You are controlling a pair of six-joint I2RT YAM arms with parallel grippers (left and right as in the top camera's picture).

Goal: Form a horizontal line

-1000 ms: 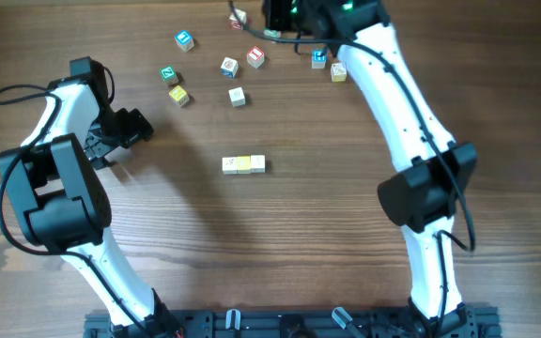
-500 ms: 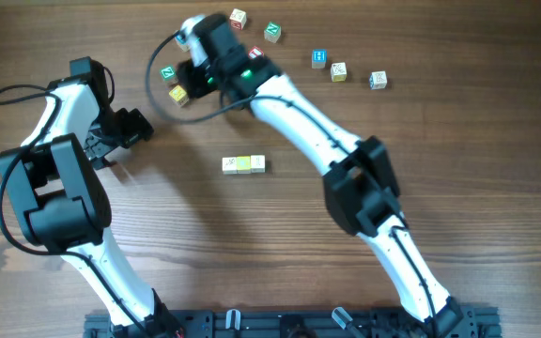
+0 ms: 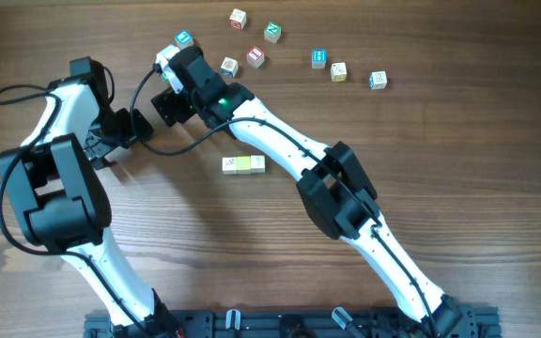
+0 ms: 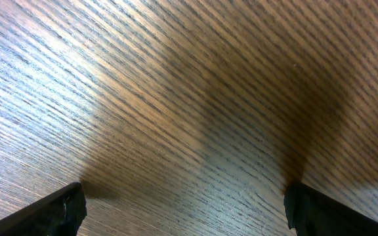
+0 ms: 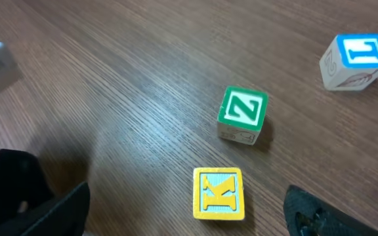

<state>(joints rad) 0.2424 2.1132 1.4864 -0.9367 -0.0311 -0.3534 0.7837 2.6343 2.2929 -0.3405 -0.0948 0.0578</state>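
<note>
Apart from right end effector [image 3: 170,106]: line [image 3: 243,164]

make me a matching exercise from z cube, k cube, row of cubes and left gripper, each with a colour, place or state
Things:
1. Z cube
2. K cube
3. row of cubes
4. left gripper

Matches:
a. open over bare wood
b. yellow top face
c. middle of the table
d. green top face

Pairs: 1-d, 2-b, 3-c, 4-a
</note>
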